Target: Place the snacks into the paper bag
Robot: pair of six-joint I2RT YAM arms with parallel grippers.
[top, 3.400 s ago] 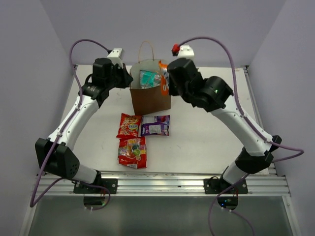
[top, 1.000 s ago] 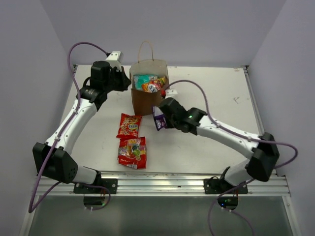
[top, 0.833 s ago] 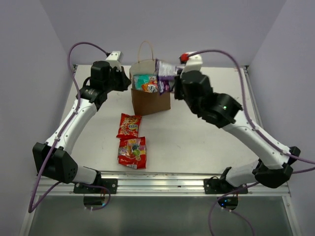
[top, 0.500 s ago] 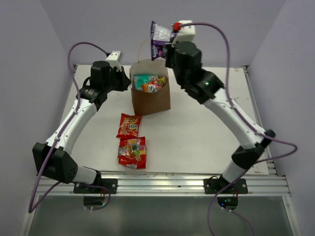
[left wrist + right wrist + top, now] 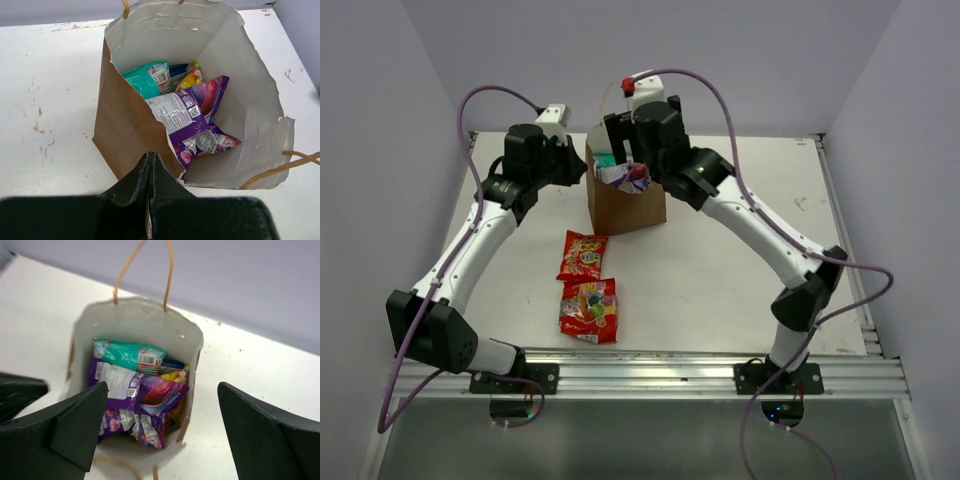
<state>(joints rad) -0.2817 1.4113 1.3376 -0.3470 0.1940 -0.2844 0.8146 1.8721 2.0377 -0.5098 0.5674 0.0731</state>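
Note:
The brown paper bag (image 5: 625,205) stands open at the back of the table. Inside it lie two purple packets (image 5: 137,390), a teal one (image 5: 125,352) and a yellow-orange one (image 5: 177,375). My right gripper (image 5: 162,385) hangs open just above the bag's mouth, nothing between its fingers. My left gripper (image 5: 150,159) is shut, empty, just beside the bag's left side. Two red snack packets (image 5: 583,255) (image 5: 589,309) lie flat on the table in front of the bag.
The white table (image 5: 740,260) is walled by lilac panels on three sides. The bag's loop handles (image 5: 145,270) stick up at its rim. A purple cable (image 5: 760,110) arcs over the right arm. A metal rail (image 5: 640,375) runs along the near edge.
My right gripper lifted a purple packet from the table, carried it over the bag and opened; the packet now lies inside. My left gripper has stayed shut beside the bag throughout.

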